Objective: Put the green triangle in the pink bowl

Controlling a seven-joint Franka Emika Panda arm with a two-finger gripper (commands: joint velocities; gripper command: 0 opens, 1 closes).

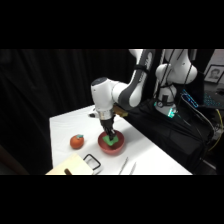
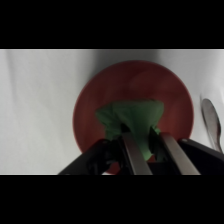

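While the two fingers (image 2: 134, 157) press on either side of it, the triangle (image 2: 132, 120) sits between them, so the gripper (image 2: 149, 150) is grasping it. Its wide part spreads beyond the fingertips, over the inside of the bowl (image 2: 170, 95). I cannot tell if the triangle touches the bowl's bottom or hangs just above it.

From the side, the gripper (image 1: 110, 134) comes down from above into the bowl (image 1: 111, 145), and the green piece (image 1: 112, 140) shows at its tip, inside the rim. There is one triangle and one bowl.

Around the bowl I count these things on the table (image 1: 70, 122): one red-orange fruit (image 1: 76, 142) to the left of the bowl, apart from it; one black wire loop (image 1: 92, 161) nearer to the camera, beside a pale board (image 1: 72, 166) at the near-left edge; and two thin metal utensils (image 1: 127, 165) near and a little to the right of the bowl. In the wrist view one end of a spoon (image 2: 212, 120) lies just beside the bowl's rim, not touching. The arm's own body hides the far part of the table behind the bowl.
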